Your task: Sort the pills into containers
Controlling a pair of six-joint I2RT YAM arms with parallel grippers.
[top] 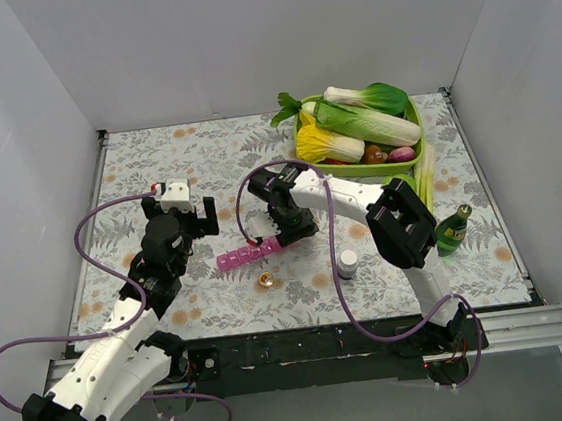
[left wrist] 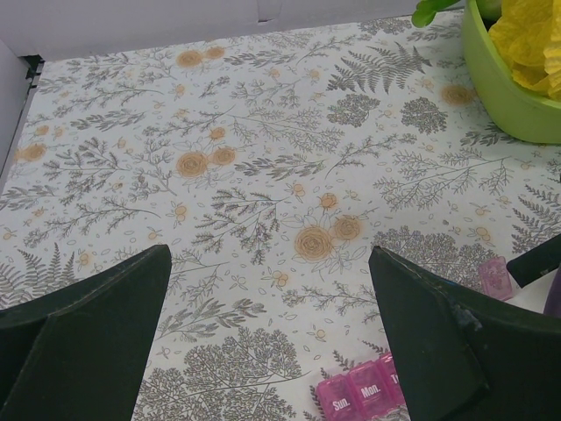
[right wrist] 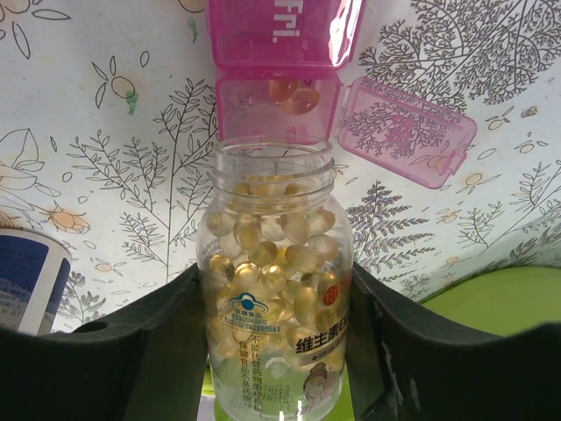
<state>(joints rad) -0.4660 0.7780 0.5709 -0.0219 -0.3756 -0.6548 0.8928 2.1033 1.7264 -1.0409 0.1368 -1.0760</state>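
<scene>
Holding a clear pill bottle in the right end effector, jaws part-way closed and pressed against both of its sides. Uncapped, packed with amber softgel capsules, mouth aimed straight ahead. Just past that mouth, meeting the pink pill organiser, lying flat on the flowered tabletop. Looking right into its end compartment: open, with a few amber capsules inside. Lid flipped out to the right of the end effector, flat on the tabletop. Next along, a compartment marked Fri., shut.

Over to the left end effector: spread wide, gripping nothing, held over bare tabletop. Low and to its right, glimpsing the organiser's other end, with the Sun. and Mon. lids closed. Far ahead and to the right, a green tray with something yellow and leafy inside.

From overhead, finding the organiser between the two end effectors, touching neither set of fingers. Nearer the bases than the right end effector, a small white bottle standing upright and a gold cap beside the organiser. Out past the right arm's elbow, a green bottle.
</scene>
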